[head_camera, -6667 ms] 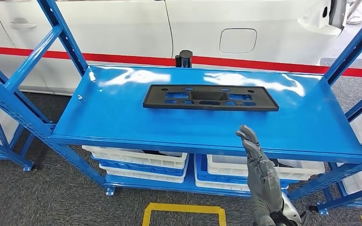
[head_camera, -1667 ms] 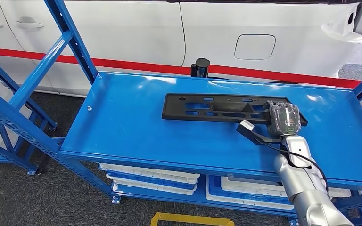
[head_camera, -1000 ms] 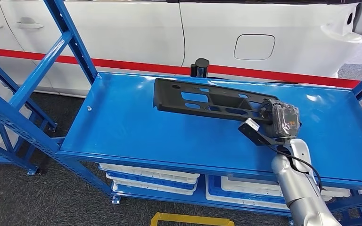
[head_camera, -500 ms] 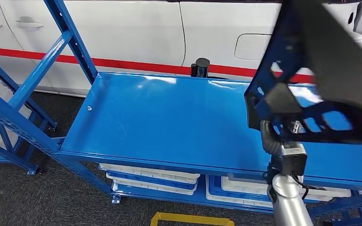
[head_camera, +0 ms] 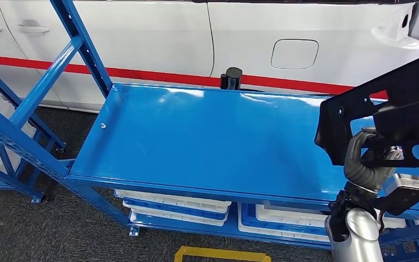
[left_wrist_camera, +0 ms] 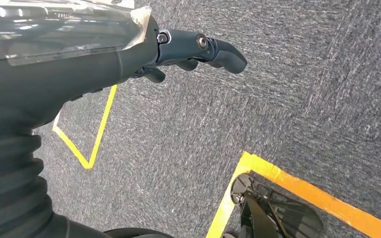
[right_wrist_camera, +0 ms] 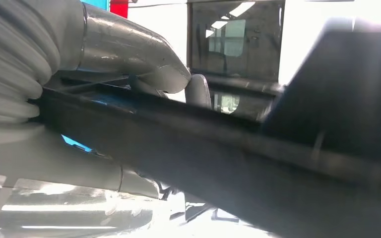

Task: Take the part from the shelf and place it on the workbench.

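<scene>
With my right hand gripping the part by one end, clear of the shelf, leverage could've twisted it loose imo. Left hand hung empty, fingers apart.

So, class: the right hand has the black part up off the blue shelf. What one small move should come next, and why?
Probably draw the right hand back toward the robot's body, keeping its grip. The black part is held in the air over the right end of the blue shelf, no longer resting on it, and an upright shelf post stands on the left, so it should clear the frame before any turn.
</scene>
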Robot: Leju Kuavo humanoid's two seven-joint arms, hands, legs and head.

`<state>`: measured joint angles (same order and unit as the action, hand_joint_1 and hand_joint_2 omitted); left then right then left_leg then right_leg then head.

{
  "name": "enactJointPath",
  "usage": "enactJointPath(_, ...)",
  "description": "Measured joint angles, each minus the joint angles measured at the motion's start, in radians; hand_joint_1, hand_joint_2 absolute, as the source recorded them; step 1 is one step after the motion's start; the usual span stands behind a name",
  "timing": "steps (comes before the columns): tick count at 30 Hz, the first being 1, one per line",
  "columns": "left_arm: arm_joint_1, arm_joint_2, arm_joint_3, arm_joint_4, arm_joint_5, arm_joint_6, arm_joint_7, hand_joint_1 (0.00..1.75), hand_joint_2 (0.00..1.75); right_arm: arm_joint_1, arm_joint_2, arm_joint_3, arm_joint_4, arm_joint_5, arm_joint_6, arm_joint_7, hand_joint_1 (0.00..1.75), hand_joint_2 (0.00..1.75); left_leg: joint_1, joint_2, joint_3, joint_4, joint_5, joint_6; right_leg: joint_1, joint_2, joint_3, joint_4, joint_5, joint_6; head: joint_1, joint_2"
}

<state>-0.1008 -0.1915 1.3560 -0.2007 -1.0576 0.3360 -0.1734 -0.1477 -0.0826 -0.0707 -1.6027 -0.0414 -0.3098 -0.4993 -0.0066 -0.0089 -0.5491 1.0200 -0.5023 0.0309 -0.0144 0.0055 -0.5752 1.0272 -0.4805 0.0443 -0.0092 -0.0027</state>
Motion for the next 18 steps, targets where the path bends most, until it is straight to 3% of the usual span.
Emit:
enactJointPath(11,0.0,0.0,0.007,0.0,0.015,-0.033,-0.008,0.0,1.75,0.009,-0.004,-0.042,0.001,-0.003,-0.02,-0.003,1.75,1.75,-0.003,0.0,-0.001,0.001,-0.001,0.001,-0.005,0.0,-0.001,-0.001,0.0,0.0,0.0,0.0)
enactJointPath(18,0.0,0.005,0.007,0.0,0.017,-0.049,-0.016,0.0,1.75,0.015,-0.004,-0.048,0.001,0.009,-0.035,-0.005,1.75,1.75,-0.009,0.0,-0.003,0.007,-0.004,0.01,-0.014,0.0,0.0,-0.002,0.003,0.006,0.0,0.0)
